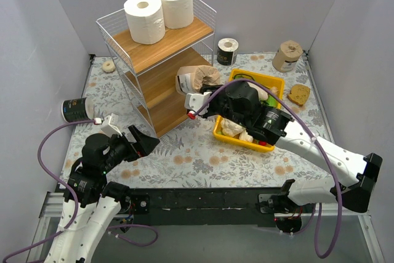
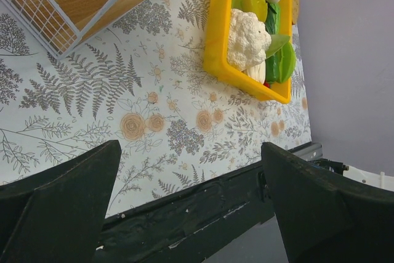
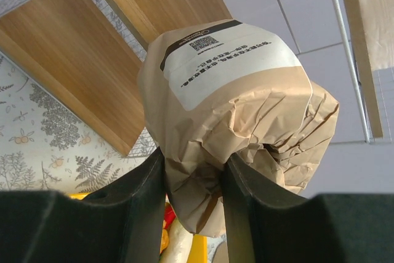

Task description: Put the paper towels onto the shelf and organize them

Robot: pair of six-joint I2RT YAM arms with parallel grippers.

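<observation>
The shelf point(image 1: 161, 44) stands at the back left, with two big white rolls point(image 1: 144, 18) point(image 1: 175, 4) on its top board. My right gripper point(image 1: 192, 98) is shut on a tan-wrapped roll point(image 1: 198, 79) and holds it at the open right side of the middle tier. The right wrist view shows my gripper point(image 3: 192, 183) pinching the roll's point(image 3: 221, 90) crumpled wrap, with the shelf boards point(image 3: 68, 60) behind. My left gripper point(image 1: 140, 141) is open and empty, well above the table in front of the shelf, as the left wrist view point(image 2: 191, 207) shows. One black roll point(image 1: 77, 110) lies at the left, another point(image 1: 227, 52) stands right of the shelf by the back wall. A second tan roll point(image 1: 287, 55) stands at the back right.
A yellow bin point(image 1: 276, 83) of toy vegetables sits right of the shelf under my right arm; it shows in the left wrist view point(image 2: 215, 41). A small beige ring point(image 1: 109, 66) lies at the back left. A bread slice point(image 1: 300, 95) lies near the right wall.
</observation>
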